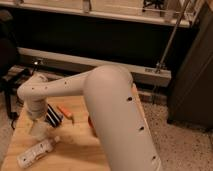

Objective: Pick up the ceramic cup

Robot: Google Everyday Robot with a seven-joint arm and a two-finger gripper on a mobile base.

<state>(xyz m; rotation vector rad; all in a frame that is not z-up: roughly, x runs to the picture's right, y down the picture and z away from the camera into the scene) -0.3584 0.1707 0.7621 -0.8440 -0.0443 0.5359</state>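
I've got the hand [40, 125] clenched down at the nine o'clock side of the counter [75, 147], on the ceramic cup [41, 133] just twelve o'clock of the lying bottle [36, 153], so the grasp looks made and only the lift is left.
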